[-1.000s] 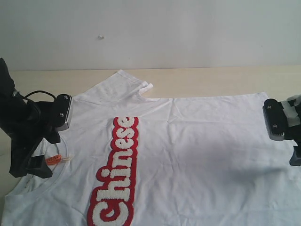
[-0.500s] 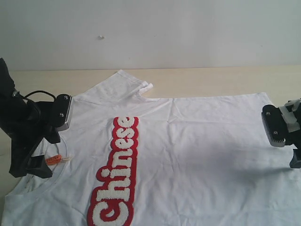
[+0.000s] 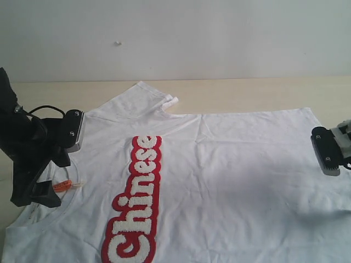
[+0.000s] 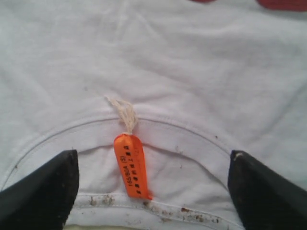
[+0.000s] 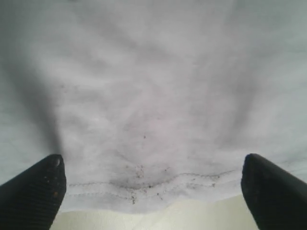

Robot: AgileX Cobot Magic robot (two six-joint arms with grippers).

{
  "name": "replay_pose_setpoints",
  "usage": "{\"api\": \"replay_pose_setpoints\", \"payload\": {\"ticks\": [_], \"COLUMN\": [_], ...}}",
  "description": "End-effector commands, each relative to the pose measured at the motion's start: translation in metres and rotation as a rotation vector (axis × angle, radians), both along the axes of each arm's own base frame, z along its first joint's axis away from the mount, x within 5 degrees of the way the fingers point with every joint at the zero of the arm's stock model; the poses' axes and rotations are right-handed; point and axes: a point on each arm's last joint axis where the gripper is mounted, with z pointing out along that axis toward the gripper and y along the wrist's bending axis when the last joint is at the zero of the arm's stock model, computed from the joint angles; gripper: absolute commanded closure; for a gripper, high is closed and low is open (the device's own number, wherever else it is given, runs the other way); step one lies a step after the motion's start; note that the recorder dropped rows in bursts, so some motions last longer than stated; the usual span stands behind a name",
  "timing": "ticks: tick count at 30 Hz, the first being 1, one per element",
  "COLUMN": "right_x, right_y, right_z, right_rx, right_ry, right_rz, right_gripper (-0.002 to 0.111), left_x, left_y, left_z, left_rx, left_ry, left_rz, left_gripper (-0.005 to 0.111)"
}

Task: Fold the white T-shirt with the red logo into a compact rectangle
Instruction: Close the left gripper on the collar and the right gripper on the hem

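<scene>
White T-shirt (image 3: 230, 164) lies flat across the surface (image 3: 247, 93), red logo (image 3: 137, 203) up; left end effector (image 4: 151, 160) hangs spread over the collar (image 4: 192, 158), right end effector (image 5: 152, 160) spread over the hem (image 5: 192, 184); best to pinch both edges squarely, then lift together, keeping the fold straight.

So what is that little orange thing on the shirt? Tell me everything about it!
It is a small orange tag, long and narrow with a rounded top and tiny black print. A short frayed white string trails loose from its top onto the white cotton T-shirt. It lies flat on the neckband, slightly tilted. The open left pincer straddles it, black fingers on either side, not touching.
</scene>
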Motion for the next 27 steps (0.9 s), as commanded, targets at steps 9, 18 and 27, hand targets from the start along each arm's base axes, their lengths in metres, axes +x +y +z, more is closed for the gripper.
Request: {"api": "replay_pose_setpoints", "payload": {"ticks": [9,18,27], "right_x": [-0.001,0.000,0.007], "right_y": [-0.007,-0.007,-0.007], "right_z": [-0.018,-0.025,-0.033], "right_rx": [0.007,0.009,0.019], "right_ry": [0.041,0.047,-0.016], "right_rz": [0.040,0.075,0.054], "right_gripper": [0.020,0.033,0.087], "left_x": [0.001,0.000,-0.002], "left_y": [-0.001,-0.002,-0.002], "left_z": [0.005,0.005,0.005], "left_rx": [-0.011,-0.025,-0.025], "left_ry": [-0.011,0.004,0.018], "left_rz": [0.007,0.017,0.014], "left_gripper": [0.026,0.026,0.026]}}
